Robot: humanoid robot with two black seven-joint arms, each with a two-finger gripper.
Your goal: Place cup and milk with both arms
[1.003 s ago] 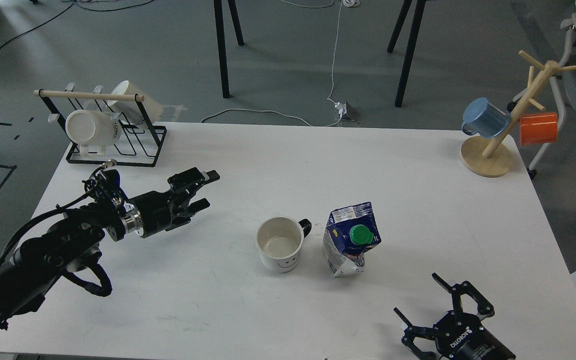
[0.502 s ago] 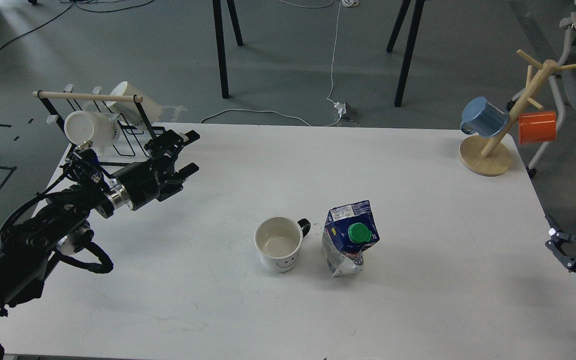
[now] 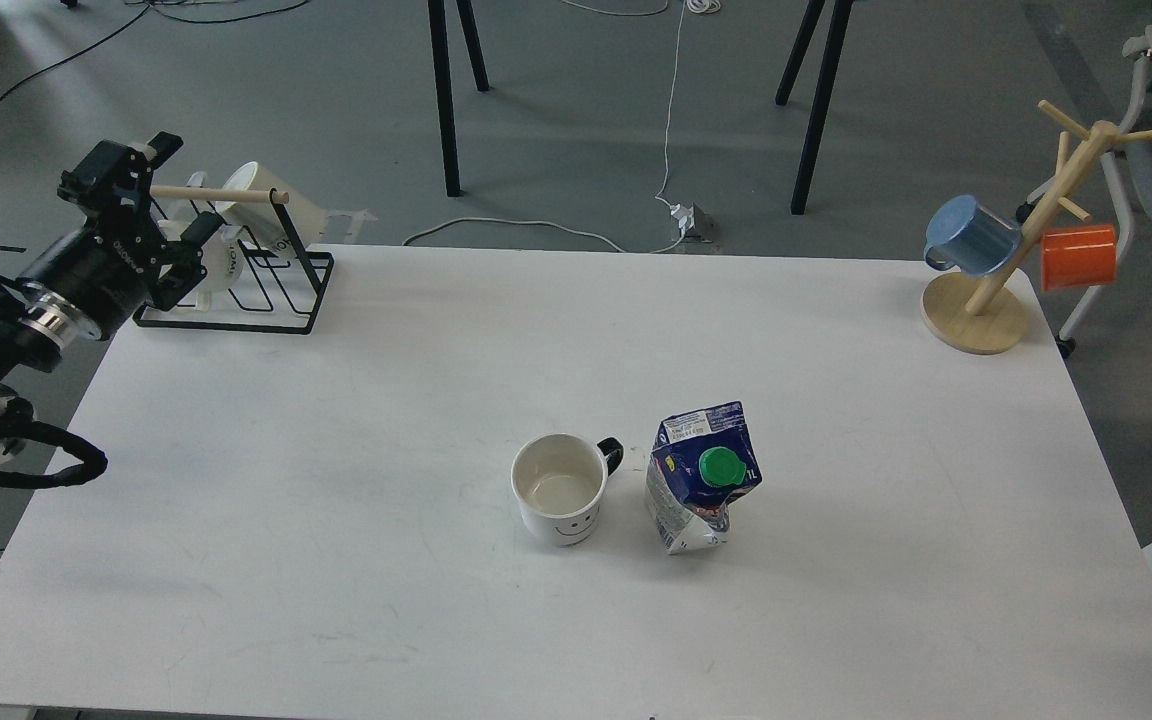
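A white cup [image 3: 558, 488] with a smiley face and a dark handle stands upright and empty near the middle of the white table [image 3: 336, 480]. Just right of it stands a dented blue and white milk carton [image 3: 701, 476] with a green cap. My left gripper [image 3: 184, 184] is open and empty at the table's far left, in front of the black wire rack [image 3: 266, 290], far from the cup. My right gripper is out of view.
The wire rack at the back left holds two white mugs [image 3: 271, 205] under a wooden dowel. A wooden mug tree [image 3: 986, 300] at the back right carries a blue mug [image 3: 971, 235] and an orange mug [image 3: 1078, 256].
My left arm has pulled back left and up, from the table's left part to the rack. My right gripper has withdrawn off the right edge, out of view. Cup and carton have not moved.
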